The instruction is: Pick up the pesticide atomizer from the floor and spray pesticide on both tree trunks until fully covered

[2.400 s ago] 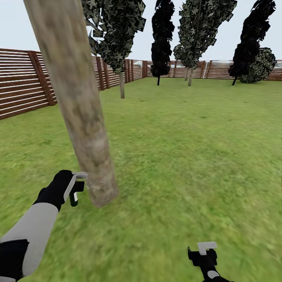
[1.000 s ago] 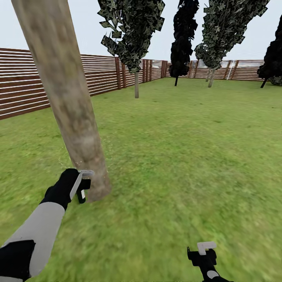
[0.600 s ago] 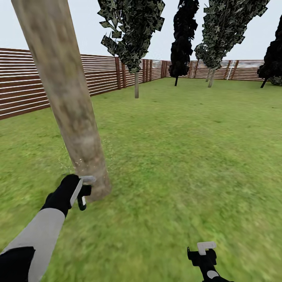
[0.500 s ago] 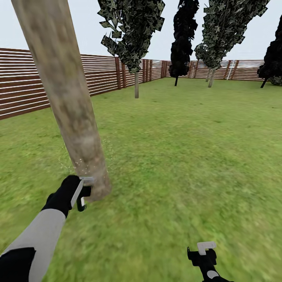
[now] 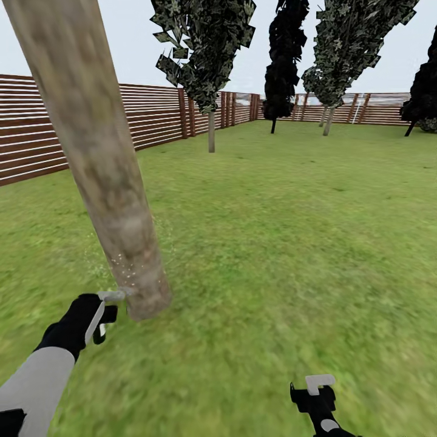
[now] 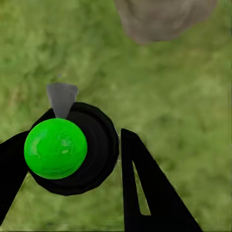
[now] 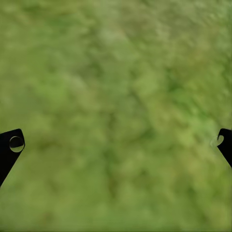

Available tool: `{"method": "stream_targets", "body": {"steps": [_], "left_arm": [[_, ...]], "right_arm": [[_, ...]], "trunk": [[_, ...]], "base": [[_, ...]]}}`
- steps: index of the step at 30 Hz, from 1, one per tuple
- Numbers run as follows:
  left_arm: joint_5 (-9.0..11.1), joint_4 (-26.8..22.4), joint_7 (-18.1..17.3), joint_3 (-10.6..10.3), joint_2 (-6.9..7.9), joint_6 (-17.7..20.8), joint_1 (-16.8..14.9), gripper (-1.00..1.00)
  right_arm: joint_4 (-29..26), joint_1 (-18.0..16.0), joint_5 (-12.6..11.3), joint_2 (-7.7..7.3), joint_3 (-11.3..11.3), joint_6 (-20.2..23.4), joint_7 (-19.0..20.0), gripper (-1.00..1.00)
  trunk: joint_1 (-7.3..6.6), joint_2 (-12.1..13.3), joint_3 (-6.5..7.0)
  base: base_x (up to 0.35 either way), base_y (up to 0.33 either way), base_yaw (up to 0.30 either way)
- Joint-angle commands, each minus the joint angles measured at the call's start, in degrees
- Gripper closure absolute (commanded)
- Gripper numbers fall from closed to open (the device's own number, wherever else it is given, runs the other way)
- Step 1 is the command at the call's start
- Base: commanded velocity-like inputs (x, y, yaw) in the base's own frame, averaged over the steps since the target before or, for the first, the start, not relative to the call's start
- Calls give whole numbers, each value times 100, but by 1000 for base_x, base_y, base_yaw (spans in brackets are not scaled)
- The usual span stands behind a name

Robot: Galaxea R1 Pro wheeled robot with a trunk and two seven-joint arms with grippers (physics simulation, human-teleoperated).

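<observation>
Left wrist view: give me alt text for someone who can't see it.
The left gripper is clamped on the pesticide atomizer, a black body with a bright green cap and a grey nozzle aimed towards the base of the tree trunk, all above green lawn.

Trunk (image 5: 103, 176) just ahead-right of left claw (image 5: 104, 312), atomizer (image 6: 67, 147) in it. Second tree (image 5: 209, 73) far ahead. Fence (image 5: 36, 136) beyond. Right claw (image 5: 315, 391) well right.

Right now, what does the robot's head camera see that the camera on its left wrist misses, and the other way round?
Head view alone: the fence, the far trees, the sky and the right gripper hanging open over grass. Left wrist view alone: the atomizer's bright green round top, its black body and grey nozzle, clamped between the dark fingers. Both show the lawn and the base of the near tree trunk beside the left gripper.
</observation>
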Motion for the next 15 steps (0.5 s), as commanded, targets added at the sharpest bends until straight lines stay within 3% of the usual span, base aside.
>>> {"method": "stream_targets", "body": {"steps": [1, 4, 9, 10, 15], "left_arm": [[-23, -6, -32, 54, 150, 20, 46, 100], [-4, -38, -2, 53, 141, 13, 73, 100], [-48, -165, 41, 21, -438, -83, 59, 100], [-55, -325, 116, 22, -489, -73, 52, 100], [-56, -497, 175, 36, -521, -28, 58, 100]], "right_arm": [[0, -2, -48, -1, 50, -12, -12, -100], [0, -2, -50, 8, 50, -8, -10, -100], [0, -2, -50, 17, 50, -4, -10, -100], [0, -2, -50, 17, 50, -5, -10, -100], [0, -2, -50, 17, 50, -9, -10, -100]], "trunk": [[-1, -2, -4], [-1, -2, -4], [-1, -2, -4], [-1, -2, -4], [-1, -2, -4]], "base": [[5, 0, -74], [2, 0, -19], [0, -90, 36], [0, -257, 1], [0, -272, 0]]}}
